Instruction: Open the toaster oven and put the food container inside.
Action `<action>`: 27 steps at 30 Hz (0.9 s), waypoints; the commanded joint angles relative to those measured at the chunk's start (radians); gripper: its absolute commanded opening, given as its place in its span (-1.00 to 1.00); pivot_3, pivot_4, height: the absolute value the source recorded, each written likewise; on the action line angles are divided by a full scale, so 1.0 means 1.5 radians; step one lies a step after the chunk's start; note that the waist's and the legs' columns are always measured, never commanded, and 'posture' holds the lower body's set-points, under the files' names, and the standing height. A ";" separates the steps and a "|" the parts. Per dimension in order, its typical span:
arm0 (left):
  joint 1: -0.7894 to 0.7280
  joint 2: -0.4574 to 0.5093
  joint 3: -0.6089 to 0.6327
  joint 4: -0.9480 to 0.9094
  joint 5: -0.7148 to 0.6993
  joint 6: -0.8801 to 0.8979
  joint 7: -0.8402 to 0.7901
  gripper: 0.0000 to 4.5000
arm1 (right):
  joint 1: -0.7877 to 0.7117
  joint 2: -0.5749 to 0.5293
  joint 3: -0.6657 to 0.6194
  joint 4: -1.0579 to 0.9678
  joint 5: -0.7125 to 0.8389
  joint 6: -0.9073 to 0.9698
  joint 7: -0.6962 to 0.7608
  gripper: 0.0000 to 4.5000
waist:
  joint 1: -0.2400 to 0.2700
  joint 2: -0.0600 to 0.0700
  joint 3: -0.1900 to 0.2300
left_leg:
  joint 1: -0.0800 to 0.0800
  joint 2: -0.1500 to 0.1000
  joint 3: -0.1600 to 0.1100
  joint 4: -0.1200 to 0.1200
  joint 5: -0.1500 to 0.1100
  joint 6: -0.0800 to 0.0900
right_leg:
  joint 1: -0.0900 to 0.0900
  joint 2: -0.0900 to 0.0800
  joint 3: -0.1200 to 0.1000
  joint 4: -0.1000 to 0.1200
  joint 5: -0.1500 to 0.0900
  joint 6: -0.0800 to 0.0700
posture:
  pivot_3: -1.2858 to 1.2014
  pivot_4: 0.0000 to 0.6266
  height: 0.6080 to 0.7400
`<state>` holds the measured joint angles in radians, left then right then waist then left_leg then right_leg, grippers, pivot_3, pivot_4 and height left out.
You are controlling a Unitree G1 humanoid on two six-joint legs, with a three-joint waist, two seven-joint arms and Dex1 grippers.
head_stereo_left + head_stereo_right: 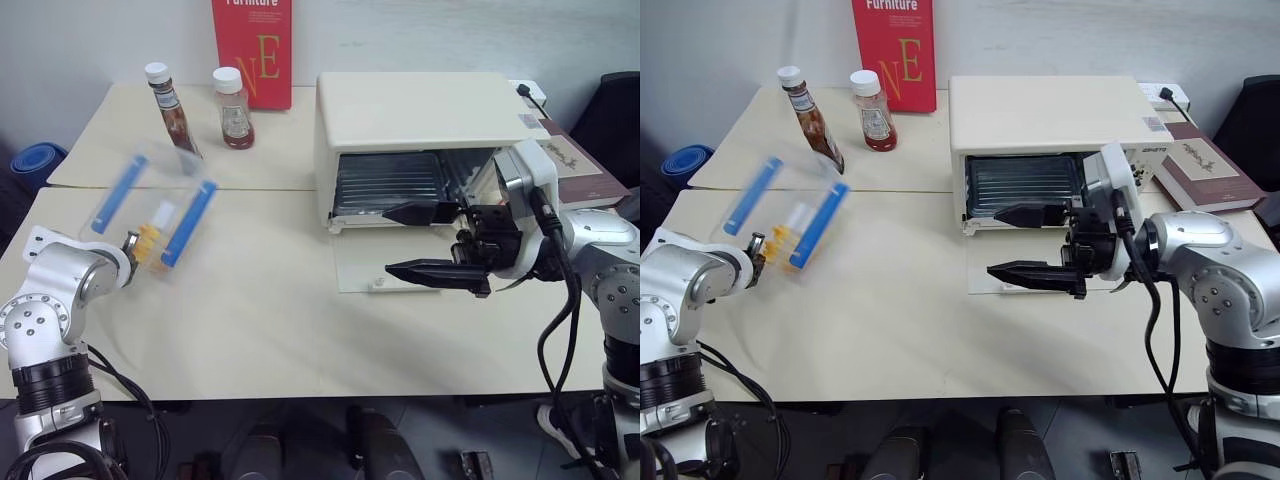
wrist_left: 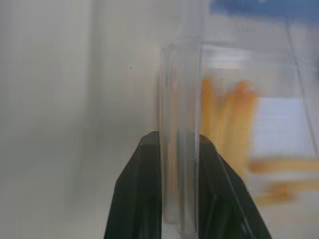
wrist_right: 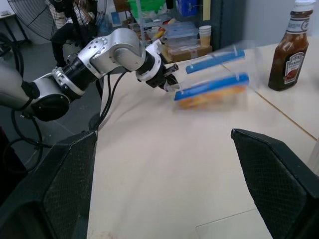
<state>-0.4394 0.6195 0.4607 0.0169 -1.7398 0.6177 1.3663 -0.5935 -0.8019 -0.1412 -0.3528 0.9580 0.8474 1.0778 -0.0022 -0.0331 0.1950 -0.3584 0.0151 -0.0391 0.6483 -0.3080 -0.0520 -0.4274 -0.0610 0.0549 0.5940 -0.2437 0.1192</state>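
The toaster oven [image 1: 420, 120] stands at the back right of the table. Its door [image 1: 365, 262] lies folded down flat and the wire rack [image 1: 390, 180] shows inside. The food container [image 1: 152, 212], clear with two blue clips and yellow-orange bits, is tilted up at the left. My left gripper [image 1: 130, 244] is shut on its near clear wall; in the left wrist view the two black fingers [image 2: 144, 169] pinch that wall. My right gripper [image 1: 405, 242] hangs open over the lowered door, pointing left, with nothing between its fingers.
A brown sauce bottle [image 1: 172, 110], a white-capped jar [image 1: 234, 108] and a red book [image 1: 253, 50] stand at the back. A book [image 1: 575, 165] lies right of the oven. A seam [image 1: 250, 190] joins two tables. A person [image 3: 75, 20] sits far off.
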 commanded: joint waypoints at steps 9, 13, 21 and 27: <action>-0.006 0.232 -0.042 0.058 -0.137 0.290 -0.159 -0.90 | 0.058 -0.055 -0.104 -0.054 0.070 0.029 -0.040 1.00 | 0.000 0.000 0.000 | -0.001 0.000 -0.001 0.000 0.000 0.000 | -0.001 0.000 -0.001 -0.002 0.000 0.000 | 0.03 -0.52 1.00; -0.012 0.310 -0.080 0.044 -0.155 0.421 -0.304 -0.90 | 0.124 -0.080 -0.159 -0.063 0.057 0.012 -0.044 1.00 | 0.001 0.001 0.000 | -0.002 0.000 -0.001 -0.001 -0.001 0.001 | -0.001 -0.001 -0.001 -0.002 -0.001 -0.002 | 0.03 -0.52 1.00; -0.121 0.357 -0.218 0.011 -0.155 0.492 -0.493 -0.90 | 0.223 -0.107 -0.268 -0.072 0.056 0.006 -0.061 1.00 | 0.001 0.001 0.000 | -0.007 0.000 -0.001 -0.001 -0.001 0.001 | -0.006 -0.001 -0.001 -0.002 -0.001 -0.002 | 0.03 -0.52 1.00; -0.293 0.223 -0.367 0.066 -0.155 0.487 -0.484 -0.90 | 0.323 -0.093 -0.337 -0.131 0.079 0.018 -0.098 1.00 | 0.007 0.001 0.001 | -0.008 -0.001 -0.001 0.001 0.000 0.001 | -0.006 0.000 -0.001 -0.001 0.000 -0.001 | 0.03 -0.52 1.00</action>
<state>-0.8232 0.9706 -0.0626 0.0930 -1.9583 1.3597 0.6340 -0.1279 -0.9417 -0.5774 -0.5009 1.0441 0.8749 0.9482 0.0076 -0.0322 0.1958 -0.3708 0.0136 -0.0414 0.6497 -0.3082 -0.0501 -0.4364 -0.0616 0.0546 0.5917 -0.2437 0.1193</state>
